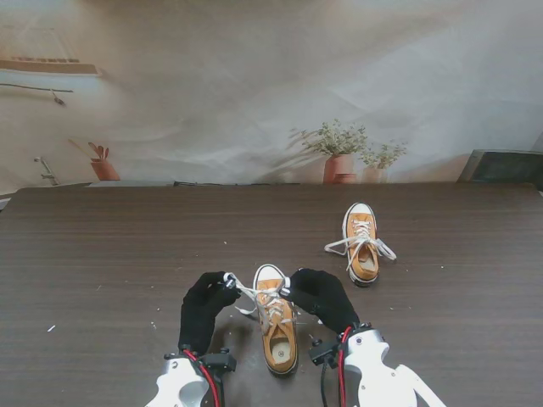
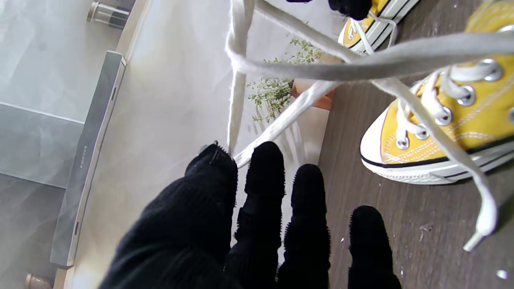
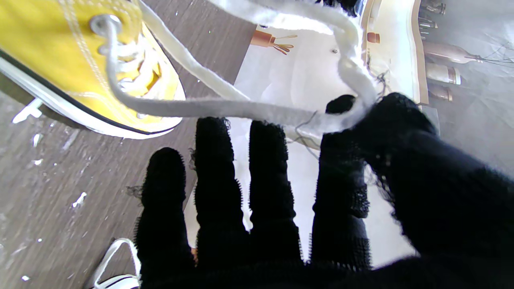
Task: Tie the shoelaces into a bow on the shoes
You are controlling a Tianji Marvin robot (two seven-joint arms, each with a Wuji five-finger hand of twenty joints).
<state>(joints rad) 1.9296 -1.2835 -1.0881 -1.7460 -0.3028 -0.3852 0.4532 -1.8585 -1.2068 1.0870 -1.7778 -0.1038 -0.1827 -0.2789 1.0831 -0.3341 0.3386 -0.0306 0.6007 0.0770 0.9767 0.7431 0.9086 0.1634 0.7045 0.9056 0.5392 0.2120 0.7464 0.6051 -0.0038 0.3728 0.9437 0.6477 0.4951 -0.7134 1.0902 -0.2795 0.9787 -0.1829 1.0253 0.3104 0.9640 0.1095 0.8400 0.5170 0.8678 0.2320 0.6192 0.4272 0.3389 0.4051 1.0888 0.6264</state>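
Both black-gloved robot hands, left robot hand [image 1: 206, 303] and right robot hand [image 1: 321, 297], pinch white shoelaces [image 1: 254, 294] hanging slack between them above the yellow sneaker [image 1: 277, 326]; second sneaker [image 1: 362, 242] sits beyond my right robot hand on the bench [image 1: 119, 254].

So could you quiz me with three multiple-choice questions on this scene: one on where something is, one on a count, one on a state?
1. Where is the far shoe?
A. farther from me and to the right of the near shoe
B. between the hands
C. off the table

2. How many shoes are on the table?
A. one
B. two
C. three

3. The left hand is
A. open
B. shut on a lace
C. out of view

Answers: 1 A, stand view shows it. 2 B, two yellow shoes. 3 B, lace pinched between its fingers.
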